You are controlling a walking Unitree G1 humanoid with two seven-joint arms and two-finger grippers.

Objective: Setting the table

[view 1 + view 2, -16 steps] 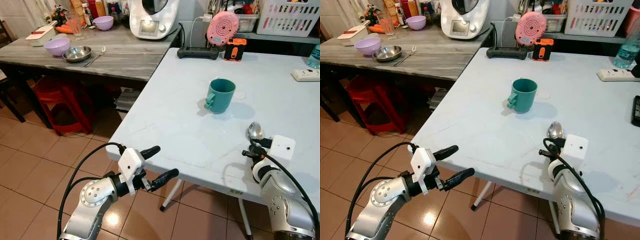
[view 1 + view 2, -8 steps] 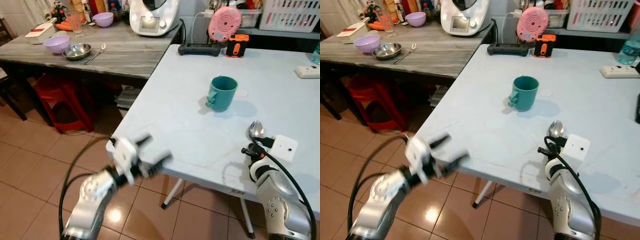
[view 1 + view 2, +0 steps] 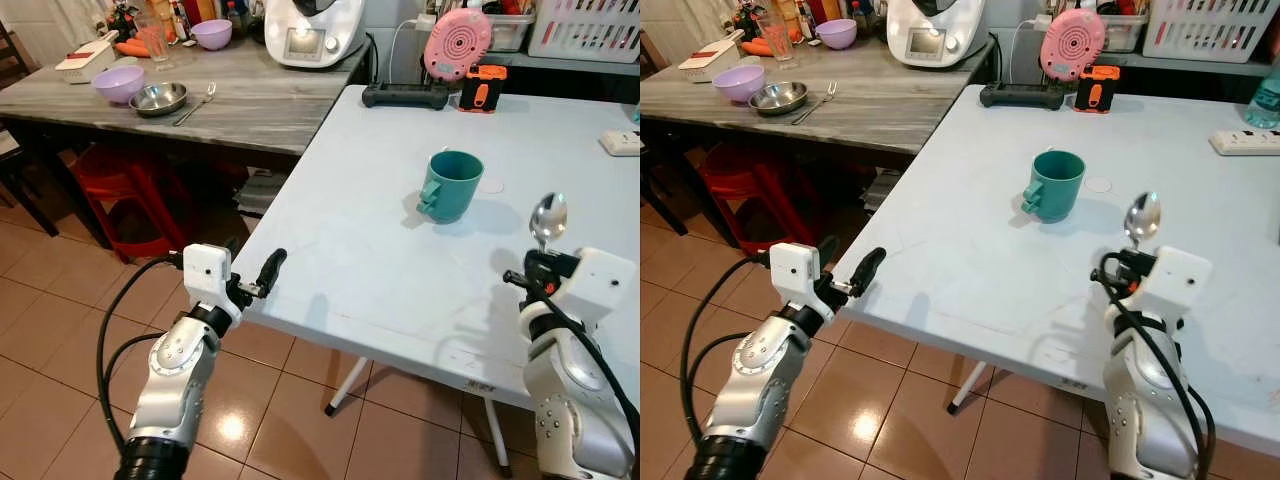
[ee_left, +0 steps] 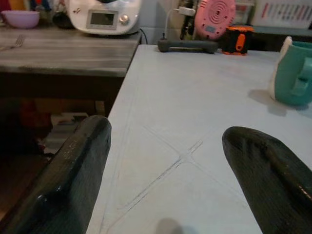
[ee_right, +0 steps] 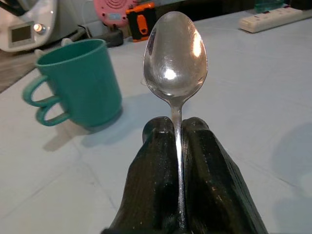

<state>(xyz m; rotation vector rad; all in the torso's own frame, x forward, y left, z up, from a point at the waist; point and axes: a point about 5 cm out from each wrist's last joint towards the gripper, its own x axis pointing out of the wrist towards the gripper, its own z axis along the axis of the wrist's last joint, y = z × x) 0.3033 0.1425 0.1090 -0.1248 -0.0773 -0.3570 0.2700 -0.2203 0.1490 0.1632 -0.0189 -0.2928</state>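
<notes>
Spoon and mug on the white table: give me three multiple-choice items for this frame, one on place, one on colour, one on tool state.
1. Where is the spoon?
A. Lying beside the mug
B. Held in the right tool, bowl pointing up
C. Inside the mug

2. What colour is the mug?
A. Teal
B. Purple
C. Silver

3. How does the left tool stand?
A. Shut on a fork
B. Shut on the table edge
C. Open, holding nothing

Answers:
1. B: the right tool pinches the spoon's handle between its fingers, above the white table.
2. A: the mug is teal in the eye and wrist views.
3. C: the left wrist view shows its two fingers wide apart with bare table between them.
</notes>
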